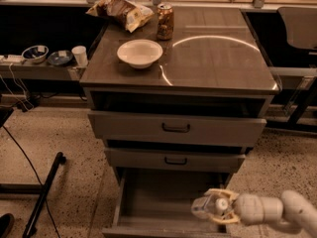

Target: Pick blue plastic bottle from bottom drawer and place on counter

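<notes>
Hand (214,207) at five o'clock, clenched on the blue plastic bottle (202,207) over the right side of the pulled-out bottom drawer (158,197). Up at twelve o'clock on the counter (218,58), well apart from the bottle: white bowl (139,52), brown can (165,21), crumpled snack bag (120,11).

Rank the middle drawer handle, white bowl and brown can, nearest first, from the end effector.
The end effector, holding the blue plastic bottle, hangs over the bottom drawer.
1. Middle drawer handle, just above.
2. White bowl, counter left.
3. Brown can, counter back.
</notes>
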### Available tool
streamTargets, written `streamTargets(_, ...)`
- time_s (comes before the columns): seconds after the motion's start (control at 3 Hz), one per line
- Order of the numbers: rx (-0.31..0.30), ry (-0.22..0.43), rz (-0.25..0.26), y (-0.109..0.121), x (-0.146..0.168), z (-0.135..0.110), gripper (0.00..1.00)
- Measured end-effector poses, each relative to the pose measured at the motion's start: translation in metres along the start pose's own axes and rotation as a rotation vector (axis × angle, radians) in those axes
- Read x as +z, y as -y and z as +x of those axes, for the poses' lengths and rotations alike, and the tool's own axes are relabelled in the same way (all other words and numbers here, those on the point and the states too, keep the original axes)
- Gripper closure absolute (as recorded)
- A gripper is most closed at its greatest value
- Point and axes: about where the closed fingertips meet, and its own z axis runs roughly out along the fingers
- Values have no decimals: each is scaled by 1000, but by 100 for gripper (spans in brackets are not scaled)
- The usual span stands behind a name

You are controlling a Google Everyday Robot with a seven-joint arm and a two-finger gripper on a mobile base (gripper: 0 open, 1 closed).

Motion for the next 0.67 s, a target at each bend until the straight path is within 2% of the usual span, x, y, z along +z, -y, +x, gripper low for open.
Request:
streamTargets(0.33, 51, -110, -6, 56, -35, -70, 100)
streamTargets(0.67, 124, -159, 54, 126, -42, -106, 100)
